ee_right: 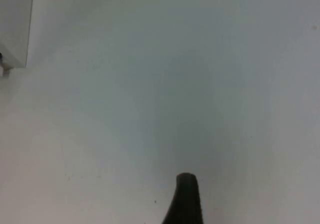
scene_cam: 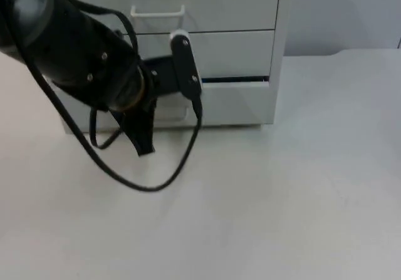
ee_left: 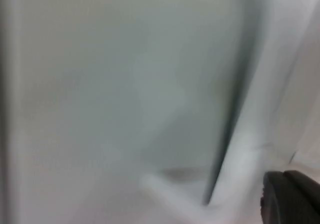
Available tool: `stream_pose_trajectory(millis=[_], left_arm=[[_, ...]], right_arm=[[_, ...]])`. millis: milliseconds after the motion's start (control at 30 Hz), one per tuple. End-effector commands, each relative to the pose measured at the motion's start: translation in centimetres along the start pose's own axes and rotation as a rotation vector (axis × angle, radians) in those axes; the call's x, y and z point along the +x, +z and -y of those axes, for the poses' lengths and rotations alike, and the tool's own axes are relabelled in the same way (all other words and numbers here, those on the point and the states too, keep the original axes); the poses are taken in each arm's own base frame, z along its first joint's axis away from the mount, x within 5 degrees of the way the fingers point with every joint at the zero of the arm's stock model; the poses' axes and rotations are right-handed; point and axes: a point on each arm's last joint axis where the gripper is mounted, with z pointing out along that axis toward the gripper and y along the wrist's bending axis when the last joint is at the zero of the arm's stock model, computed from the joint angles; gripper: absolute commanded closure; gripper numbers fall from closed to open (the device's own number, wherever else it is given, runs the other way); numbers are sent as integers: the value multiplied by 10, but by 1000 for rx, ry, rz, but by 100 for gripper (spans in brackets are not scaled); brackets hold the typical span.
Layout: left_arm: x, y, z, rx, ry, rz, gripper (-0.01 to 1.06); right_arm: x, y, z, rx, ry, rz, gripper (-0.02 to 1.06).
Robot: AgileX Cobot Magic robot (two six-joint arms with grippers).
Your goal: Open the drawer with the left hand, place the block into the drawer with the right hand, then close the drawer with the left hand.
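Top view: white drawer cabinet [scene_cam: 235, 48] stands at the back of the white desk [scene_cam: 282, 198], against the grey wall. Left arm reaches in from the upper left, and the left claw [scene_cam: 164, 108] sits right at the front of the lowest drawer [scene_cam: 235, 101], low, near the desk surface. One black finger [scene_cam: 144, 139] hangs down in front of the cabinet base. The claw is pressed together. A dark slit runs along the top edge of the lowest drawer, so its front stands slightly out from the cabinet. A white handle [scene_cam: 157, 11] shows on an upper drawer.

Left wrist view: blurred pale panel with a dark vertical gap, close to the claw.

Right wrist view: right claw [ee_right: 184, 199] hangs over bare desk, cabinet corner [ee_right: 15, 26] well apart from it; one fingertip visible, state cannot be told. The right arm waits.
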Motion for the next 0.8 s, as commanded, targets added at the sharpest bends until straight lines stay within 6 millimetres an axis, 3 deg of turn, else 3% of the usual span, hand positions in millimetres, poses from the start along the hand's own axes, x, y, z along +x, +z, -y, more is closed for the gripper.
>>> stream_pose_trajectory(millis=[0, 233, 400, 667, 767], left_arm=[[7, 5, -22, -71, -43, -34, 105], [13, 8, -27, -77, -56, -46, 105], [3, 2, -17, -48, -15, -49, 105], [1, -38, 19, 147, 8, -107, 105], [4, -74, 28, 205, -80, -94, 105]], right_arm=[[-1, -1, 0, 2, -7, 23, 40], [-2, -1, 0, 2, -7, 28, 40], [-2, -1, 1, 5, -10, 27, 40], [-2, -1, 1, 7, -12, 27, 40], [-2, -1, 1, 7, -12, 27, 40]])
